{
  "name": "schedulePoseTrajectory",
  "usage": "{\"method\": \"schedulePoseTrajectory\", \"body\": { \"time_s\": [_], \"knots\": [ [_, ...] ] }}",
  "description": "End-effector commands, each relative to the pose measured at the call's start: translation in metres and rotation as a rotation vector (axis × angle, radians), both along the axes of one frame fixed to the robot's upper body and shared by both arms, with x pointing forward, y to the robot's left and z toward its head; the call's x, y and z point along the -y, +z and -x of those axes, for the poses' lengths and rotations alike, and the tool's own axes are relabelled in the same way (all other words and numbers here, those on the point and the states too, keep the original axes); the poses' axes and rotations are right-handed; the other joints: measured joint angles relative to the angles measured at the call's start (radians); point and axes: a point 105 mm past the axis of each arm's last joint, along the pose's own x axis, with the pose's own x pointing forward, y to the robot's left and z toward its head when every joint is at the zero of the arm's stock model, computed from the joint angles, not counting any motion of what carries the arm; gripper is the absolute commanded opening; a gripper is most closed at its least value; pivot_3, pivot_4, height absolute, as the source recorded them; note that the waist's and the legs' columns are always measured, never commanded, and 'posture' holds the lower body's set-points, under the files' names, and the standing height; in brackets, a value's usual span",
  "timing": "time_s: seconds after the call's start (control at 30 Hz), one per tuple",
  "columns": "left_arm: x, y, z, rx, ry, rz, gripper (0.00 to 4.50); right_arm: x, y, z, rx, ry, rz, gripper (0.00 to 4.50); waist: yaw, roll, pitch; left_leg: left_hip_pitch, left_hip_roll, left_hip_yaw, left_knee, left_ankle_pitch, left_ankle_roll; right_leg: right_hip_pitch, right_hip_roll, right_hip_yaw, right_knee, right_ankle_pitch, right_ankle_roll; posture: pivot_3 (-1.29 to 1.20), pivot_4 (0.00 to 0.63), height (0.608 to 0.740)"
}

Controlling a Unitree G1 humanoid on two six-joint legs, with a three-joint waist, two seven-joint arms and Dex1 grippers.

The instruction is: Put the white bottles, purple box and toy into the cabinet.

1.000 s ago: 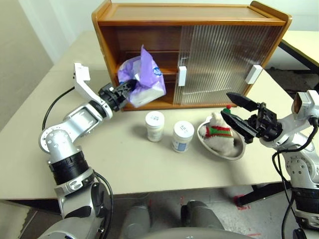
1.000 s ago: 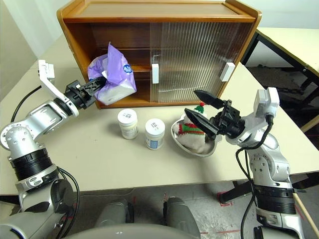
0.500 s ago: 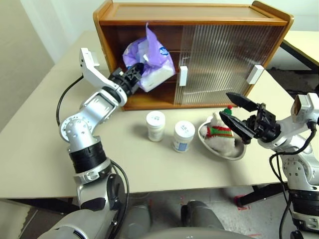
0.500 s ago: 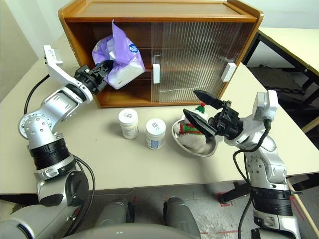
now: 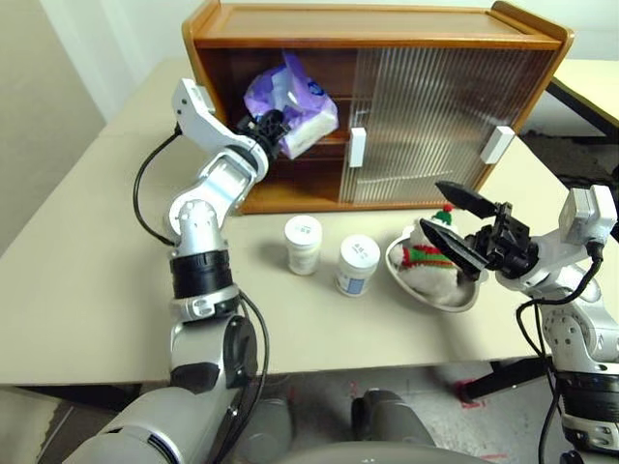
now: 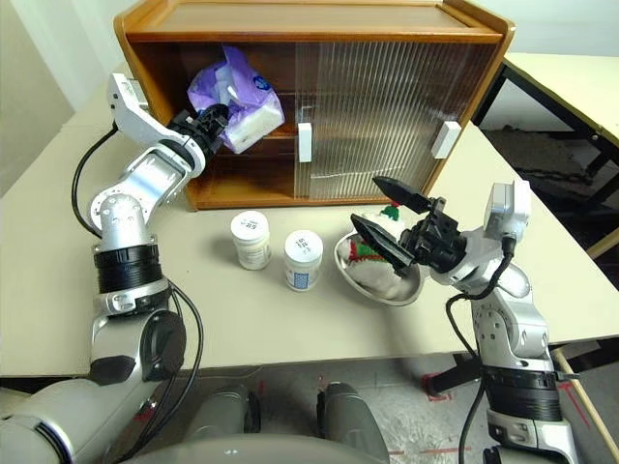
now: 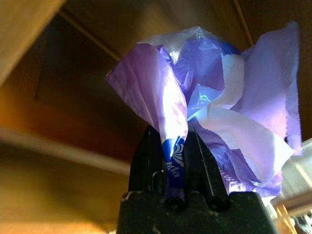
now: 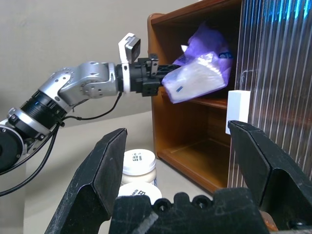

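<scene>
In the upper middle of the head view we see the wide orange-brown wooden cabinet [image 5: 387,43], its ribbed translucent sliding doors [image 5: 435,121] pushed toward the right so the left bay stands open. Our left gripper [image 5: 272,130], in the upper left, has its two black fingers pressed together on a fold of the soft lavender-purple tissue pack [image 5: 291,104], pinching it at the open bay level with the inner shelf [image 6: 266,133]; the wrist view shows the wrapper clamped between the fingers [image 7: 147,151] with dark wood behind it. We cannot tell whether the pack rests on the shelf. On the pale table [image 5: 87,290] in the centre of the frame stand the two small squat white plastic jars with wide lids, one [image 5: 303,244] just left of the other [image 5: 357,264], near each other but apart. Right of them lies the shiny oval steel dish [image 5: 440,293], holding the fluffy white plush figure with the red-and-green scarf [image 5: 426,261]. Our right gripper [image 5: 452,221], at the right, hovers over the dish with its fingers spread wide and nothing between them.
</scene>
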Motion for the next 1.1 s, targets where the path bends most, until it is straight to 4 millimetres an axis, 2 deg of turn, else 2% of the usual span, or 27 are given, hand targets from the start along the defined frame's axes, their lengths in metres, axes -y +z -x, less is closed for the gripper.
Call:
{"method": "schedulePoseTrajectory", "body": {
  "time_s": [0.03, 0.3, 0.47, 0.67, 0.7, 0.87, 1.1],
  "knots": [
    [0.008, 0.001, -0.012, -0.014, 0.017, 0.004, 0.15, -0.002, 0.002, 0.001, 0.018, -0.003, 0.006, 4.5, 0.0, 0.0, 0.0, 0.0, 0.0, 0.0, 0.0, 0.0, 0.0, 0.0, 0.0, 0.0, 0.0, 0.0, 0.0, 0.1, 0.0, 0.74],
    [0.012, 0.002, -0.03, -0.037, 0.074, -0.026, 0.15, 0.0, 0.003, 0.002, 0.02, -0.016, 0.007, 4.5, -0.001, -0.001, 0.001, -0.001, 0.0, -0.001, 0.0, 0.0, 0.0, 0.0, 0.0, 0.0, 0.0, 0.0, 0.002, 0.08, 0.0, 0.74],
    [0.014, 0.008, -0.03, -0.018, 0.072, -0.026, 1.83, 0.005, 0.001, 0.003, 0.017, -0.022, 0.01, 4.5, -0.003, -0.001, 0.001, -0.001, -0.001, -0.001, 0.001, 0.0, 0.0, 0.0, 0.0, 0.0, 0.0, 0.002, 0.004, 0.07, 0.0, 0.74],
    [0.01, 0.009, -0.02, -0.005, 0.075, -0.021, 4.21, 0.002, -0.002, 0.003, 0.013, -0.009, 0.016, 4.5, -0.003, -0.001, 0.001, -0.001, -0.001, -0.001, 0.001, 0.001, 0.0, 0.0, 0.0, 0.0, 0.0, 0.002, 0.004, 0.08, 0.0, 0.74],
    [0.008, 0.008, -0.018, -0.004, 0.076, -0.022, 4.47, 0.001, -0.002, 0.002, 0.013, -0.006, 0.017, 4.5, -0.003, -0.001, 0.001, -0.001, -0.001, -0.001, 0.001, 0.001, 0.0, 0.0, 0.0, 0.0, 0.0, 0.002, 0.004, 0.08, 0.0, 0.74],
    [0.0, 0.004, -0.005, -0.004, 0.067, -0.057, 4.47, 0.001, -0.002, 0.001, 0.012, 0.002, 0.022, 4.5, -0.005, -0.001, 0.001, -0.001, 0.0, -0.001, 0.001, 0.001, 0.0, -0.001, 0.0, 0.001, 0.0, 0.002, 0.004, 0.09, 0.0, 0.74],
    [-0.013, -0.007, 0.017, 0.023, 0.015, -0.252, 4.47, 0.005, -0.005, 0.001, 0.007, 0.003, 0.028, 4.5, -0.003, -0.001, 0.001, -0.001, 0.0, -0.001, 0.0, 0.0, 0.0, -0.002, 0.0, 0.001, 0.0, 0.004, 0.001, 0.1, 0.0, 0.74]
  ]
}}
